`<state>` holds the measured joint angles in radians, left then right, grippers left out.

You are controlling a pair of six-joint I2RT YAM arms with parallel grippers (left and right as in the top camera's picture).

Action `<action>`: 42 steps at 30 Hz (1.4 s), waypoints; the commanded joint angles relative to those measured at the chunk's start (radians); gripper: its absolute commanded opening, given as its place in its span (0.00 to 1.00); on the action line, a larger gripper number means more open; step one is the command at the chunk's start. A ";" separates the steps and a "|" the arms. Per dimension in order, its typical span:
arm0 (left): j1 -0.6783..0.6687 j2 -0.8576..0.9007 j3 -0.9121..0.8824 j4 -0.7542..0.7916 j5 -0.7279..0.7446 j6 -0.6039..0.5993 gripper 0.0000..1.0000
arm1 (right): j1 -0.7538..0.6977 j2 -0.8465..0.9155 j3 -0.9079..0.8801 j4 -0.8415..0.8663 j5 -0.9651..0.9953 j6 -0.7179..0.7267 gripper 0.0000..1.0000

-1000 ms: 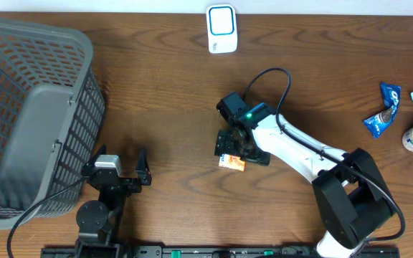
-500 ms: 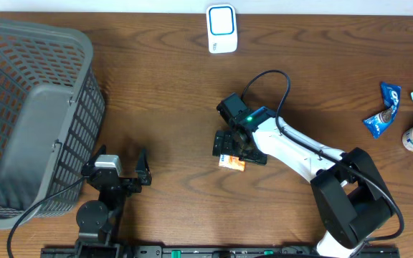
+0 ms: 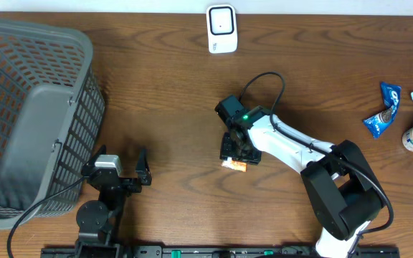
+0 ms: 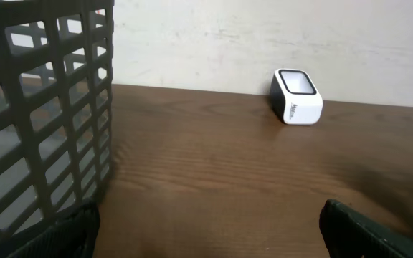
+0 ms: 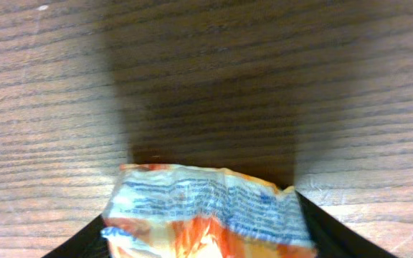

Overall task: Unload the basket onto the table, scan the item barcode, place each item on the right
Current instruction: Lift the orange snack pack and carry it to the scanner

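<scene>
One orange snack packet (image 5: 206, 208), mid-frame overhead, lies long-axis across the fingers of your right gripper (image 3: 236, 155); clamped or not, you cannot tell.

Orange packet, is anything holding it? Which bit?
The right tool straddles the packet at its two side edges, but whether it grips yet cannot be told. The left tool is open and holds nothing.

No legible text in any view.
Dark lettering on the small white box-shaped scanner (image 4: 297, 98) and blue print on the crinkled orange-and-white plastic packet (image 5: 206, 208) are too blurred to read.
</scene>
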<state>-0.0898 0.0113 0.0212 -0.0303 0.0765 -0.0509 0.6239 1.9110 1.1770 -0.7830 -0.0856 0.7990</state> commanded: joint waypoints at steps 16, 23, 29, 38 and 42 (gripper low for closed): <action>0.000 -0.005 -0.017 -0.031 0.021 0.009 0.98 | -0.110 0.064 0.269 -0.578 -0.429 -0.496 0.56; 0.000 -0.005 -0.017 -0.031 0.021 0.009 0.98 | -0.133 0.064 0.267 -0.695 -0.541 -0.554 0.57; 0.000 -0.005 -0.017 -0.031 0.021 0.009 0.98 | -0.132 0.064 0.267 -0.797 -0.557 -0.578 0.57; 0.000 -0.005 -0.017 -0.031 0.021 0.009 0.98 | -0.132 0.064 0.267 -0.817 -0.550 -0.599 0.56; 0.000 -0.005 -0.017 -0.031 0.021 0.009 0.98 | -0.134 0.064 0.269 -0.658 -0.387 -0.563 0.60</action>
<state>-0.0898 0.0113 0.0212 -0.0307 0.0769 -0.0509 0.4938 1.9793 1.4345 -1.5002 -0.5785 0.2195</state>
